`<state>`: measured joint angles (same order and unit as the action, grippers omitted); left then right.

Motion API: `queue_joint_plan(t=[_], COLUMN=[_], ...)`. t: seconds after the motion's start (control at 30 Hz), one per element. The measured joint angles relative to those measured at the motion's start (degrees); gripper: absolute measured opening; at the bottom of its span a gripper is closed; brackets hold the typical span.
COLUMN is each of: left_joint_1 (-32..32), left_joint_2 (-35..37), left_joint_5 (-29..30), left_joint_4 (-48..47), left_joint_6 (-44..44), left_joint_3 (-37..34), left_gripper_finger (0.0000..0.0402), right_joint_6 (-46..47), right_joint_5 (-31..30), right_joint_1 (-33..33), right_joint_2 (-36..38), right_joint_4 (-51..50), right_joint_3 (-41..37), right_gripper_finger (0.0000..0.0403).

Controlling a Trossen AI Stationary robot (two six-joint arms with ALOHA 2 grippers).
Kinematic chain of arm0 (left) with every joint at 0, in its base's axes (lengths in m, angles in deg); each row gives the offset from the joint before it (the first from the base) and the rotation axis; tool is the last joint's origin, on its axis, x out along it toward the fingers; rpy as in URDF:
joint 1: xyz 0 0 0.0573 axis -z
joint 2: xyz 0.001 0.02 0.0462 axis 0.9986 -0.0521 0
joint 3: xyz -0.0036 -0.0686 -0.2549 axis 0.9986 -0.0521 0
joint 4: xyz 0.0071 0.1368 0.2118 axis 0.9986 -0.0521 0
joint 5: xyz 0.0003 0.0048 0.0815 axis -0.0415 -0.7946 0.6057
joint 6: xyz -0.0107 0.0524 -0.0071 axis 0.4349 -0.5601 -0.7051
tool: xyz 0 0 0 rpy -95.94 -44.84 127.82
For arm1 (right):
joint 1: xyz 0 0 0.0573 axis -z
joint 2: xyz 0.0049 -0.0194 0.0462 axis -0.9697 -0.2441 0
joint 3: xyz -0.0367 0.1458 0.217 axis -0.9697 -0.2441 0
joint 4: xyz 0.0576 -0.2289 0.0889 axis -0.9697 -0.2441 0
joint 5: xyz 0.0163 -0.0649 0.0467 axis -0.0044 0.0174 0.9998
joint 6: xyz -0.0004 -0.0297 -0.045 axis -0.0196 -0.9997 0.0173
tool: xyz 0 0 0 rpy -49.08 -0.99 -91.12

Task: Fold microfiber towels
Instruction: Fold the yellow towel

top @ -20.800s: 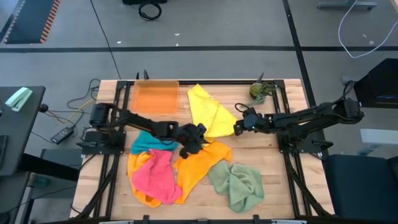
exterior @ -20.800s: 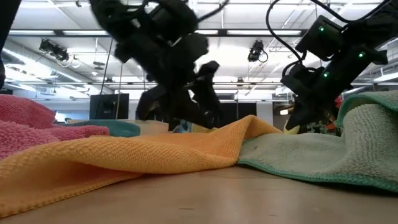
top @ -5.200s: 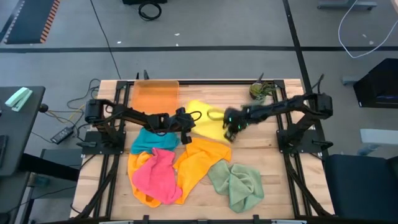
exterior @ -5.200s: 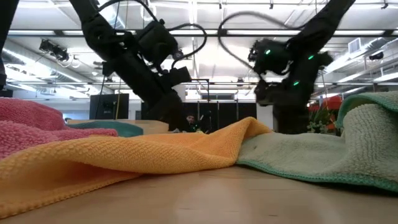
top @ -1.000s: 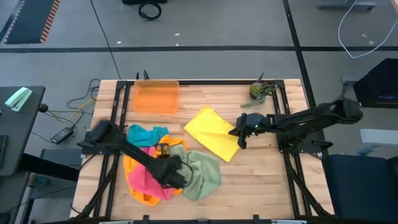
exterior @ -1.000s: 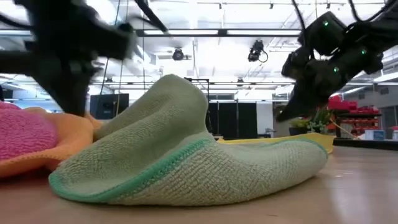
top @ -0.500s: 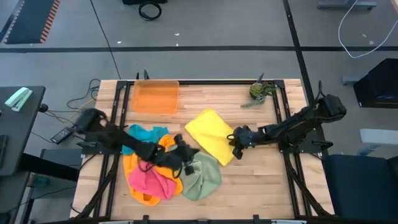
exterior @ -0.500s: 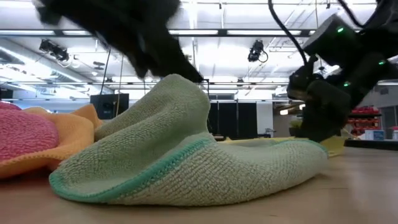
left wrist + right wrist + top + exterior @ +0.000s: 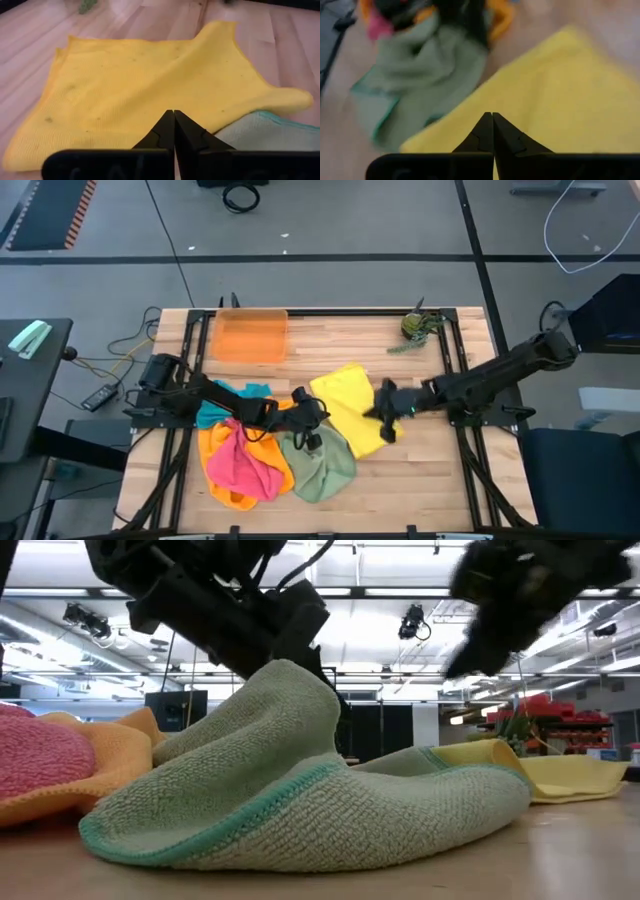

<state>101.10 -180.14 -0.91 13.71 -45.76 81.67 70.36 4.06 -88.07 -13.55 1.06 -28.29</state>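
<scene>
Since half a second ago, the left gripper (image 9: 312, 417), jaws together and empty, has stayed beside the yellow towel (image 9: 347, 402). Right gripper (image 9: 384, 412), likewise closed, crowds that towel's right edge; either could drag and rumple it, the green towel (image 9: 322, 462) overlapping.

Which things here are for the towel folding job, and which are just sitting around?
For the job:
yellow towel
green towel
pink towel
orange towel
teal towel

Just lying about:
orange tray
small green plant
</scene>
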Motion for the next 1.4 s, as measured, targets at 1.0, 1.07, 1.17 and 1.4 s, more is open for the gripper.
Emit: queue_joint_plan(t=[1.0, 1.07, 1.17, 1.4], left_joint_1=[-6.0, -6.5, -7.2, -8.6], left_joint_2=[-15.9, -15.1, -13.4, -5.6], left_joint_5=[-9.4, -9.4, -9.6, -7.7], left_joint_4=[-12.4, -13.8, -16.4, -21.8], left_joint_6=[3.3, 2.9, 0.1, -4.9], left_joint_3=[16.7, 16.5, 16.2, 15.9], left_gripper_finger=[0.0004, 0.0006, 0.0013, 0.0006], right_joint_6=[-11.9, -12.0, -12.1, -12.1], right_joint_5=[12.3, 11.8, 11.2, 11.5], right_joint_1=[30.5, 31.0, 31.5, 31.9], right_joint_2=[-20.4, -18.7, -16.2, -7.8], right_joint_4=[3.8, 0.6, -2.5, -5.3], right_joint_3=[0.2, 0.1, 0.0, 0.0], right_gripper_finger=[0.0002, 0.0002, 0.0002, 0.0002])
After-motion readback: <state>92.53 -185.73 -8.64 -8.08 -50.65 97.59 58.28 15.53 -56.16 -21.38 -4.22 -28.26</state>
